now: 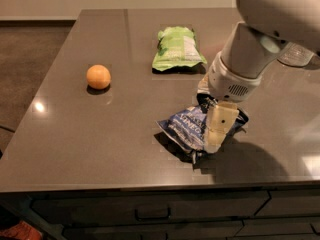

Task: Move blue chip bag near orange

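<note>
The blue chip bag (187,128) lies crumpled on the dark countertop (125,134), right of centre and near the front edge. The orange (98,76) sits to the left, well apart from the bag. My gripper (217,129) reaches down from the upper right and sits over the right part of the blue bag, covering it there.
A light-green chip bag (177,48) lies at the back, beyond the blue bag. A clear object (295,54) shows at the right behind the arm. Drawers (150,211) run under the countertop's front edge.
</note>
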Tool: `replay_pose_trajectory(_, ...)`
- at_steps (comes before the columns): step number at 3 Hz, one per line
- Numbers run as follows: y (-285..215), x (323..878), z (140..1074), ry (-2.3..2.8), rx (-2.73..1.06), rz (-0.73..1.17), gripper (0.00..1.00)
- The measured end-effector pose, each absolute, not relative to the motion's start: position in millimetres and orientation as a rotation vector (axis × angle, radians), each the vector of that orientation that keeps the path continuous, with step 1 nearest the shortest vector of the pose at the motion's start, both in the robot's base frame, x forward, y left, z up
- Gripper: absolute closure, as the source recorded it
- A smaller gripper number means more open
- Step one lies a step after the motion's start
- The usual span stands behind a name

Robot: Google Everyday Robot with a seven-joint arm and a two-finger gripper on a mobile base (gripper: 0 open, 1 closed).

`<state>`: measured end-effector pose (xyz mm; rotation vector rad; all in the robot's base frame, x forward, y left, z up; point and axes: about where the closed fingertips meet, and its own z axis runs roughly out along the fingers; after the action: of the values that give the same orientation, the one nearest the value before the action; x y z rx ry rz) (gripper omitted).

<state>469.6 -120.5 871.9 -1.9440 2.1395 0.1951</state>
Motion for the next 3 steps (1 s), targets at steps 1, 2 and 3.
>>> replay_pose_trajectory(1,-112,471,864,2.141,-1.970,0.208,0.16)
replay_pose_trajectory(2,-101,475,864,2.146,-1.989,0.214,0.47)
replay_pose_trajectory(3,-92,478,869,2.139,-2.000,0.211,0.70)
